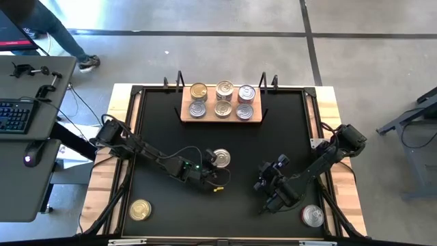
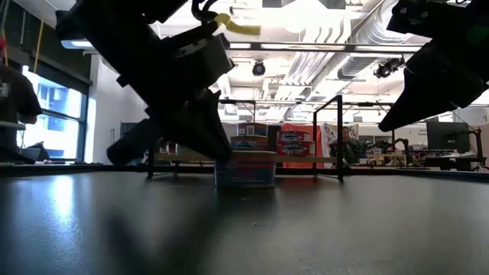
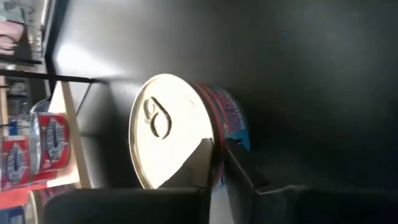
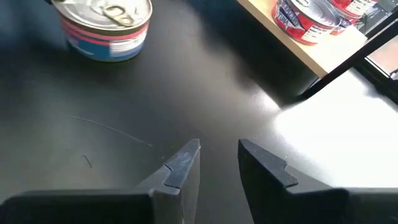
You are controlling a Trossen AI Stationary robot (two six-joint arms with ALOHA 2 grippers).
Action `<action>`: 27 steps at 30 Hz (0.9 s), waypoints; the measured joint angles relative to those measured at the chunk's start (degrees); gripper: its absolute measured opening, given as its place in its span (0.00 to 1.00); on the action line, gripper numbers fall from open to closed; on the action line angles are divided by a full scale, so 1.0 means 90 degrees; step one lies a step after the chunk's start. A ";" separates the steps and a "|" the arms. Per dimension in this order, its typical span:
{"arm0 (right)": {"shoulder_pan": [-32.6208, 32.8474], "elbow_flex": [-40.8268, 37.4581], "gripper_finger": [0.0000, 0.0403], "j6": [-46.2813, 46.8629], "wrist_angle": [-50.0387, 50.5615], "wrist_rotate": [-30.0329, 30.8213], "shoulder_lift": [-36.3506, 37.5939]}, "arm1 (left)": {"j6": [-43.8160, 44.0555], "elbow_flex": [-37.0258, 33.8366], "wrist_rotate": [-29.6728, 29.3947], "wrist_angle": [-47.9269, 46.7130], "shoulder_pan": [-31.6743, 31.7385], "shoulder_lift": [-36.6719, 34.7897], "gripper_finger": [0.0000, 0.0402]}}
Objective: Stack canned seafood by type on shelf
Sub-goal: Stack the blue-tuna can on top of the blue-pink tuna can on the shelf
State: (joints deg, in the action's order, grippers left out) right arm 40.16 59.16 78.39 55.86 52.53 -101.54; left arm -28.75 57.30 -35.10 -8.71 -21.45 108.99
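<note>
As the high view is looking straight down, the left gripper (image 1: 213,167) is lying at the table's centre, just beside a silver-lidded can (image 1: 221,158) that sits on its shelf-ward side. This arm is far nearer that can than the right one is. The can is standing upright, its round axis vertical, so no long axis is constraining the approach. The shelf (image 1: 222,114) is holding six cans in two rows of three. Three more are resting on the black tabletop (image 1: 157,116): the central one, a gold-lidded can (image 1: 140,210) at the near left corner, and a can (image 1: 312,216) at the near right corner. That is nine in all. The right gripper (image 1: 270,186) is waiting right of centre, well apart from the central can.

In the low view, the central can is standing flat on the table, with the left arm's dark bulk just beside it.

In the left wrist view, one finger (image 3: 245,171) is lying against the can's pink-and-blue side label; whether the pincer is actually gripping the can cannot be told. Judged from this, the coming move is turning on closing about the can's sides.

In the right wrist view, the right pincer's fingers (image 4: 180,165) are standing apart, holding nothing, above bare tabletop.
</note>
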 joint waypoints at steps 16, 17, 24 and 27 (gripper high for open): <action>0.0002 0.0000 0.25 -0.0095 -0.0002 -0.0063 0.0000 | -0.0129 0.0396 -0.0038 -0.0250 0.0007 -0.0262 0.00; 0.0002 0.0000 0.25 -0.0095 -0.0002 -0.0066 0.0000 | -0.0150 0.0455 -0.0090 -0.0304 0.0007 -0.0272 0.00; 0.0002 0.0000 0.25 -0.0097 -0.0002 -0.0066 0.0000 | -0.0165 0.0724 -0.0422 -0.0442 0.0005 -0.0279 0.00; 0.0002 0.0000 0.25 -0.0095 -0.0005 -0.0066 0.0000 | -0.0237 0.0758 -0.0875 -0.0421 0.0018 -0.0284 0.00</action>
State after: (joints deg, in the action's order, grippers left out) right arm 40.18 59.16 77.54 55.81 51.94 -101.54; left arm -30.89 64.12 -42.98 -12.51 -21.29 106.43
